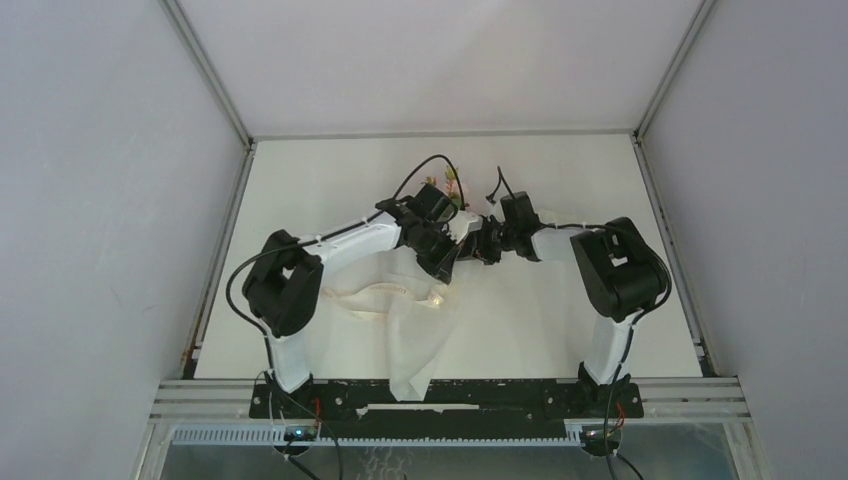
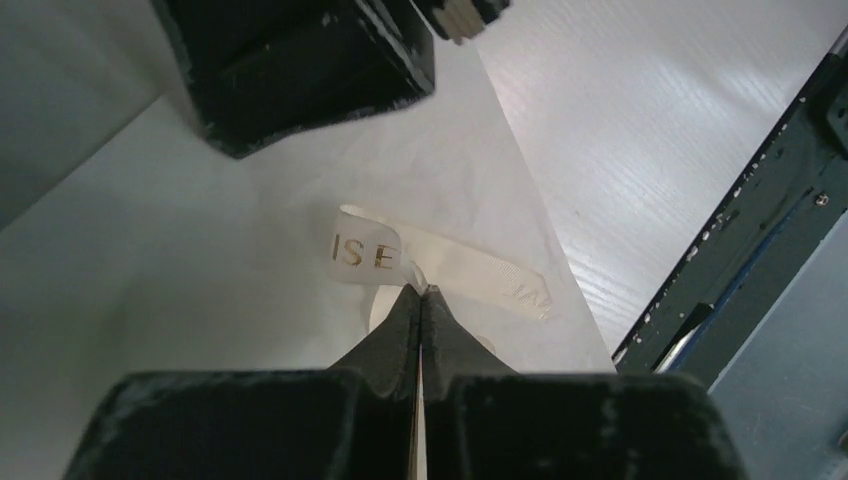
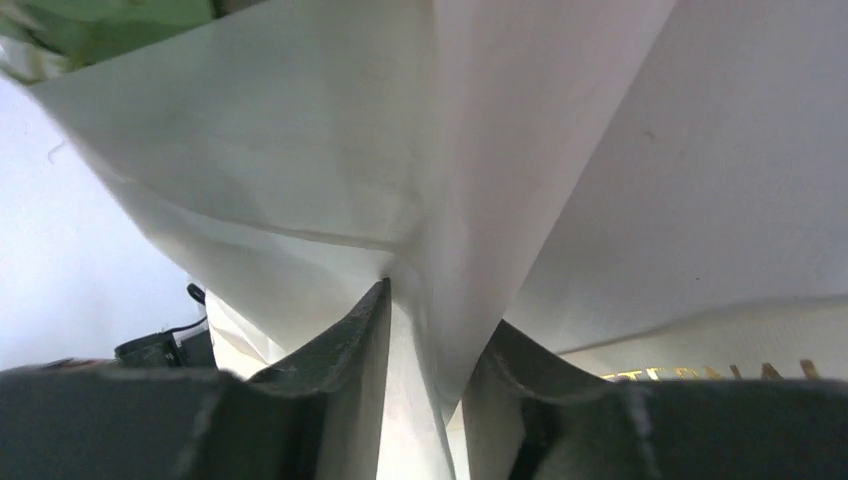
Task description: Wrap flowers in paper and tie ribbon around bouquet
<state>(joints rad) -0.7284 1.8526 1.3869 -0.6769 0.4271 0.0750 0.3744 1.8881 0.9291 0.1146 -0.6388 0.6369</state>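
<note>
Pink flowers (image 1: 453,186) with green leaves poke out at the back of the bouquet (image 1: 463,228), which the two wrists mostly hide. Off-white paper (image 1: 420,340) trails from it toward the near edge. The cream ribbon (image 1: 375,297) lies curled on the table to the left. My left gripper (image 1: 447,265) is shut, and the lettered ribbon (image 2: 480,270) comes out at its tips (image 2: 421,291) over the paper (image 2: 200,260). My right gripper (image 1: 487,243) stands open (image 3: 442,305) with a fold of paper (image 3: 300,150) hanging between its fingers. Beside that fold are leaves (image 3: 120,15) and ribbon (image 3: 720,345).
The white table (image 1: 330,200) is closed in by grey walls on three sides. A dark metal rail (image 1: 480,395) carrying the arm bases runs along the near edge, and the rail (image 2: 740,230) also shows in the left wrist view. The right arm's black body (image 2: 300,70) hangs just above my left fingers.
</note>
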